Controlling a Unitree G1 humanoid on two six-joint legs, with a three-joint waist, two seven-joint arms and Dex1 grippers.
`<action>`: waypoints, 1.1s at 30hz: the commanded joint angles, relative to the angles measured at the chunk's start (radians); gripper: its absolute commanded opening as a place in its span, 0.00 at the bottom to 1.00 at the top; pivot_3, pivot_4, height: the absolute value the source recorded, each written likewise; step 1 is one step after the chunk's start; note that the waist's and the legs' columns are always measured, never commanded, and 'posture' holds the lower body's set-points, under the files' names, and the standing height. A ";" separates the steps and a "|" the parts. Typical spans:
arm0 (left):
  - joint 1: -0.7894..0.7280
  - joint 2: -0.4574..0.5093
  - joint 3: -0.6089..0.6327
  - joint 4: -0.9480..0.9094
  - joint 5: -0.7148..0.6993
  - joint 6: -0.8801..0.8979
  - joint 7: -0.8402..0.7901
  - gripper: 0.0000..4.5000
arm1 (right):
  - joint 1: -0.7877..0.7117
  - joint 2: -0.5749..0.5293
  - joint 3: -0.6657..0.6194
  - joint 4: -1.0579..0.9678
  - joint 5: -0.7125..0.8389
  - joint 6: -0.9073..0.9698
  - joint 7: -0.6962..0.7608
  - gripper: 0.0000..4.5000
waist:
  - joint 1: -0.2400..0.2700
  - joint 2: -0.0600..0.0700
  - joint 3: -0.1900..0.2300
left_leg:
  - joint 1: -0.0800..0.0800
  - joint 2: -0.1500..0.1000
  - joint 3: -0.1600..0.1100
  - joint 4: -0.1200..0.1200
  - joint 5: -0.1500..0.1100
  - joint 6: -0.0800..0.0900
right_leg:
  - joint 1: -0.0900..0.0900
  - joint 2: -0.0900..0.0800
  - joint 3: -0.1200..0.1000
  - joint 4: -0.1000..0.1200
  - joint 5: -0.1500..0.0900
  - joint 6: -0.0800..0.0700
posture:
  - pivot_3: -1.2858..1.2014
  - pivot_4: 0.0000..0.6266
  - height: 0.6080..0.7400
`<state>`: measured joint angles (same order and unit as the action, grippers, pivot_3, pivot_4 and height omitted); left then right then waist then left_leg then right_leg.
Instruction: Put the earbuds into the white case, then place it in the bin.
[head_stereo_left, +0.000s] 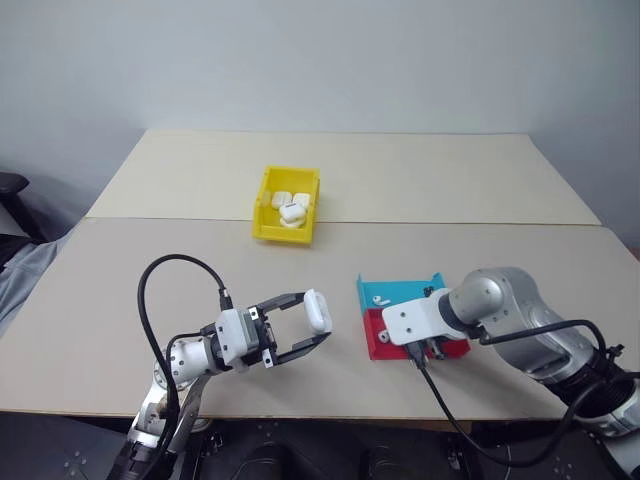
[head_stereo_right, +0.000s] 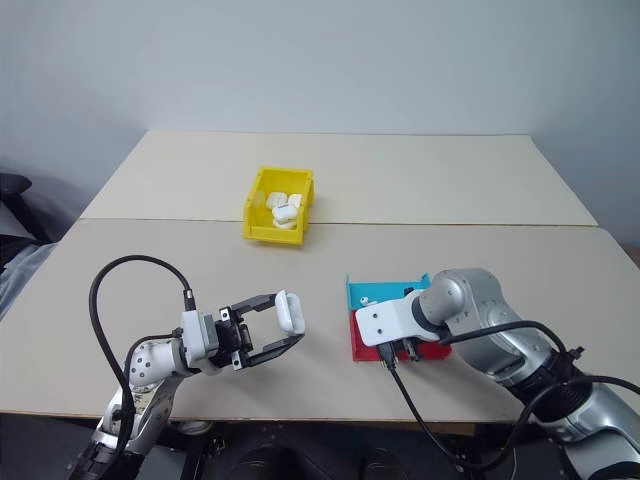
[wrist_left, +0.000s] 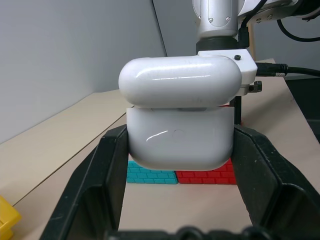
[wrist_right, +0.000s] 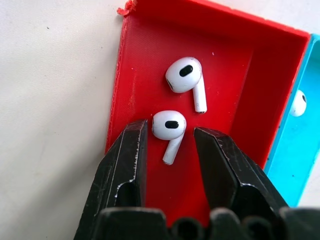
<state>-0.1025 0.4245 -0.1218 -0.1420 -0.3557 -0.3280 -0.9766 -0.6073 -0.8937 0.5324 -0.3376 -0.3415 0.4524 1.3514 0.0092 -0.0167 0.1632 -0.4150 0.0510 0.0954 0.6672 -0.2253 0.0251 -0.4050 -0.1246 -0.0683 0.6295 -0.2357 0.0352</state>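
Left gripper: clamped on the white case, lid ajar, held above the table. Right gripper: fingers parted around one of two earbuds in the red tray compartment, not yet pinched. Insertion and delivery to the yellow bin remain.

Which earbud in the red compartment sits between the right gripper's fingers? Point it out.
The lower earbud, lying between the right gripper and its open fingers. The other earbud lies farther into the red compartment, beyond the fingertips.
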 joint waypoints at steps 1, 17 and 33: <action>0.001 0.001 0.014 -0.041 -0.005 -0.026 0.007 0.61 | -0.001 0.002 -0.007 0.003 -0.014 -0.029 -0.006 0.41 | 0.000 0.000 0.000 | 0.000 0.000 0.000 0.000 0.000 0.000 | 0.000 0.000 0.000 0.000 0.000 0.000 | 0.52 0.24 1.00; 0.002 0.008 0.012 -0.041 0.001 -0.017 0.011 0.61 | 0.021 -0.005 -0.018 0.012 -0.020 -0.068 -0.009 0.17 | 0.000 0.000 0.000 | 0.000 0.000 0.000 0.000 0.000 0.000 | 0.001 0.000 0.000 0.000 0.000 0.000 | 0.52 0.24 1.00; -0.055 -0.048 -0.002 -0.168 -0.126 0.091 0.051 0.61 | -0.057 0.040 -0.581 -0.167 0.474 0.254 -0.023 0.17 | 0.003 0.000 0.000 | 0.000 0.000 -0.005 0.000 0.000 0.000 | 0.001 0.000 0.000 0.000 0.000 0.000 | 0.52 0.24 1.00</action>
<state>-0.1382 0.3840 -0.1219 -0.2515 -0.4394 -0.2627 -0.9379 -0.6458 -0.8763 0.0696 -0.4658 0.0311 0.6359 1.3585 0.0118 -0.0166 0.1630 -0.4149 0.0511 0.0901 0.6673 -0.2254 0.0252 -0.4039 -0.1246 -0.0687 0.6294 -0.2355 0.0350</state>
